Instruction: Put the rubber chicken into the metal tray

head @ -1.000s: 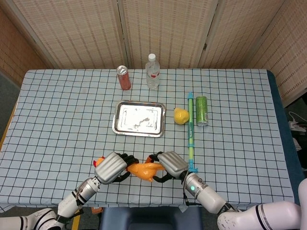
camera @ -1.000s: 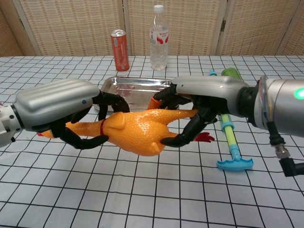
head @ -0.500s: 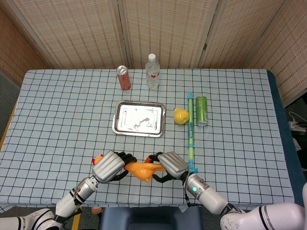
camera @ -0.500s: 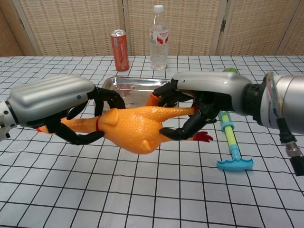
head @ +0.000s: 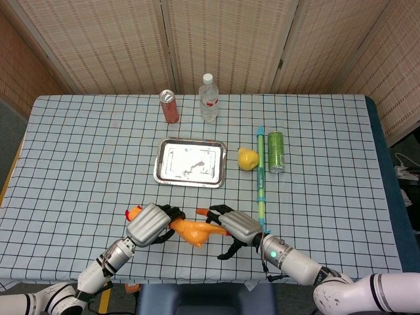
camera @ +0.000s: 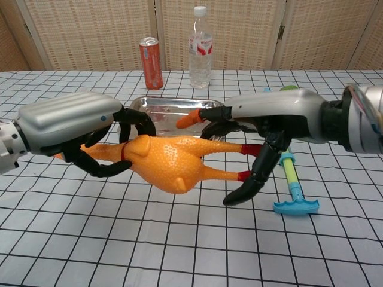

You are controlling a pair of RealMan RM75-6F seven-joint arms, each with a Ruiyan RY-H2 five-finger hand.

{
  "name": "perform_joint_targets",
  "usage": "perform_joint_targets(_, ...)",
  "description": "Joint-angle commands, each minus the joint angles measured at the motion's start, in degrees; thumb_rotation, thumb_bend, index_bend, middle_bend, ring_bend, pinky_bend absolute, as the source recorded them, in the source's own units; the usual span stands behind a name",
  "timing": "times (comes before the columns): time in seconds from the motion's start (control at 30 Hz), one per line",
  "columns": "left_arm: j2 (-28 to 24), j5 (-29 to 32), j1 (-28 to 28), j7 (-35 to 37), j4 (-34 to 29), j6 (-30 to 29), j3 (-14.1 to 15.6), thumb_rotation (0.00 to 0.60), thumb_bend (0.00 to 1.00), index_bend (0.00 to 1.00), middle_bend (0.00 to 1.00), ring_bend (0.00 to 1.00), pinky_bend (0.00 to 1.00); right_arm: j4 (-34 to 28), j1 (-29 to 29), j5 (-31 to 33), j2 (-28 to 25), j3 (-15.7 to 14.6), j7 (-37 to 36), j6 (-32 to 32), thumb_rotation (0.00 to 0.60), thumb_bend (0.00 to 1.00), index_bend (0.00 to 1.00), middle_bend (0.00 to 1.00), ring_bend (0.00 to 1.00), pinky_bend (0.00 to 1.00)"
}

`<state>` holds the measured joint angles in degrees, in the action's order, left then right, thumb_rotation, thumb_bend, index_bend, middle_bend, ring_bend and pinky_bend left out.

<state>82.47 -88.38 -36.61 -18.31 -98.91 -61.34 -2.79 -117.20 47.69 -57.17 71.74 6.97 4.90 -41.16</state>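
Note:
The orange rubber chicken [camera: 173,164] hangs lengthwise just above the table near its front edge, also seen in the head view [head: 190,230]. My left hand [camera: 69,122] grips its neck end [head: 147,224]. My right hand [camera: 269,113] hovers over the chicken's red-tipped legs with its fingers spread apart and nothing clasped [head: 239,226]. The metal tray [head: 157,164] lies empty mid-table, behind the chicken [camera: 173,110].
A red can [head: 169,106] and a water bottle [head: 209,98] stand behind the tray. To its right lie a lemon [head: 247,159], a blue-green stick toy [head: 262,180] and a green can [head: 276,151]. The stick's handle [camera: 293,206] is just right of my right hand.
My right hand has opened its fingers off the chicken's legs. The left hand still holds the neck, and the chicken has tilted a little with its legs lower.

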Motion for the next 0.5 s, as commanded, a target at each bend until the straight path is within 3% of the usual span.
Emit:
perform_joint_targets(0.03,0.29,0.56,0.03,-0.60,-0.36,0.00,-0.18,0.600,0.70,0.85,0.77,0.59,0.72,-0.08,-0.23,1.73,2.07,-0.97,4.40,-5.57,0.600,0.04,0.00,0.00,0.00,0.00)
perform_joint_targets(0.27,0.32,2.99,0.24,-2.95,-0.56,0.01,-0.85,0.600,0.70,0.85,0.77,0.59,0.73,-2.91,-1.03,5.02,3.89,-1.84,12.87,-15.46,0.600,0.04,0.00,0.00,0.00,0.00)
perform_joint_targets(0.5,0.51,4.46,-0.24,-3.41,-1.00,0.91,-1.25,0.600,0.70,0.85,0.77,0.59,0.73,-3.87,-0.25,7.93,4.67,-1.61,13.38,-14.39,0.600,0.04,0.00,0.00,0.00,0.00)
